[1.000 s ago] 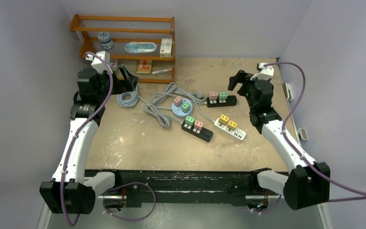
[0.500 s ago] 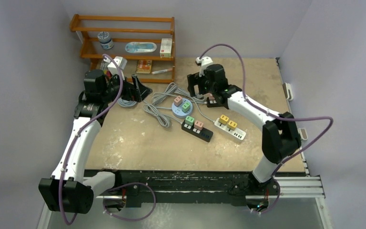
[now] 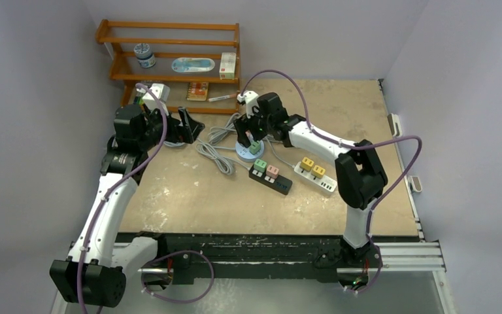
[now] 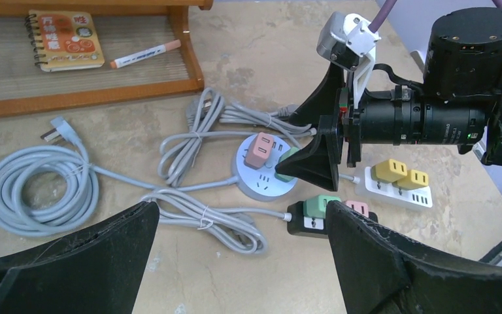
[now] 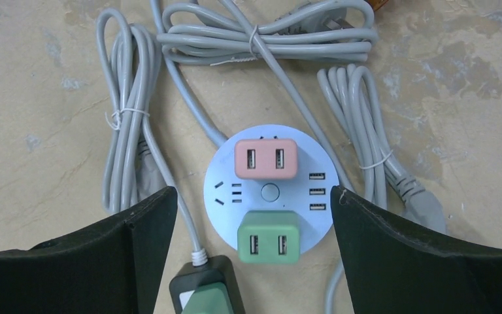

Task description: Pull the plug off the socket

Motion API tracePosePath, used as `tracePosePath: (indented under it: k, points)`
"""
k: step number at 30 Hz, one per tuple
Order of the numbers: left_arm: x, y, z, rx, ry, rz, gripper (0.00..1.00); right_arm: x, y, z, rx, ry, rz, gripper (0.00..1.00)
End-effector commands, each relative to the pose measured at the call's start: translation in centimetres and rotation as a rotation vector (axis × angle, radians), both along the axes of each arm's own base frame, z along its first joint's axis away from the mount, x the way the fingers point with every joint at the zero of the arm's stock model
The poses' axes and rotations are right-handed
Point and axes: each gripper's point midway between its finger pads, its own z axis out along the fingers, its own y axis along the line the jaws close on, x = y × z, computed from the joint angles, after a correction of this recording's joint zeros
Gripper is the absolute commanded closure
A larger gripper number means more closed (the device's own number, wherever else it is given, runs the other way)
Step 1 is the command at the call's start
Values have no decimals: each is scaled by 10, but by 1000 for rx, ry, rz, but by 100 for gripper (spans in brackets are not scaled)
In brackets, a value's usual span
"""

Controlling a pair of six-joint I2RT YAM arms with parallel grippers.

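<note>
The right gripper [image 5: 251, 196] points down over the round socket [image 5: 222, 190], which lies on the table [image 3: 202, 196] roughly midway between the two arms, toward the far side. Its jaws stand wide apart with nothing between them but air. In the right wrist view the two black fingers [image 5: 137, 242] frame the pale blue disc on either side and touch neither plug. Both plugs are seated in the socket: the pink plug [image 5: 265, 159] on the far half and the green plug [image 5: 268, 237] on the near half, each showing two small ports on its top face. From the left wrist view, one finger of the right gripper [image 4: 317, 134] crosses in front of the green plug [image 4: 287, 160], and whether it touches cannot be told from there.

The left gripper [image 4: 242, 209] hangs to the left of the socket, also spread wide and holding nothing, with its camera looking across the cables toward the other arm.

Bundled grey cables [image 5: 261, 39], tied with thin wraps, lie just beyond and on both sides of the socket. A black power strip [image 3: 278, 183] lies just near of the socket, carrying a green and a pink plug of its own, and a white power strip [image 4: 392, 193] with two yellow plugs [image 4: 402, 173] sits just to its right. A loose coil of grey cable [image 4: 33, 190] rests near the foot of the wooden shelf [image 3: 170, 26] (a spiral notebook [image 4: 65, 39] and a marker [image 4: 145, 51] lie on its lowest board).
</note>
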Motion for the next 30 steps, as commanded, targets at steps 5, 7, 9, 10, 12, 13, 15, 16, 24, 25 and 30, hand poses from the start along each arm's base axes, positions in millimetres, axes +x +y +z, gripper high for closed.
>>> tracePosePath:
  k: [5,7,9,10,12,13,15,16,24,25,30]
  points:
    - [19,-3,6,-35,-15,24,0,20,14,3,-4,-10,17,16]
    - [27,-10,-6,-71,32,6,0,20,17,-3,-8,7,27,19]
    - [39,-18,-24,-113,108,-8,0,26,19,-7,-15,0,23,21]
    - [43,-21,-34,-128,145,-8,0,29,19,-10,-20,-2,14,22]
    - [54,-22,-61,-124,227,58,0,33,20,-19,-39,13,7,25]
    - [58,-23,-76,-108,257,95,0,34,20,-24,-50,24,3,27]
    - [60,-26,-96,-96,289,166,0,36,18,-32,-70,42,-5,33]
    - [61,-26,-103,-101,298,198,0,37,18,-36,-77,46,-9,36]
    - [61,-76,-133,-222,341,202,1,31,12,-51,-122,97,-18,85]
    - [61,-84,-133,-229,340,194,1,32,13,-49,-107,103,-32,99]
    - [67,-105,-140,-288,350,196,1,50,22,7,-4,3,-49,100]
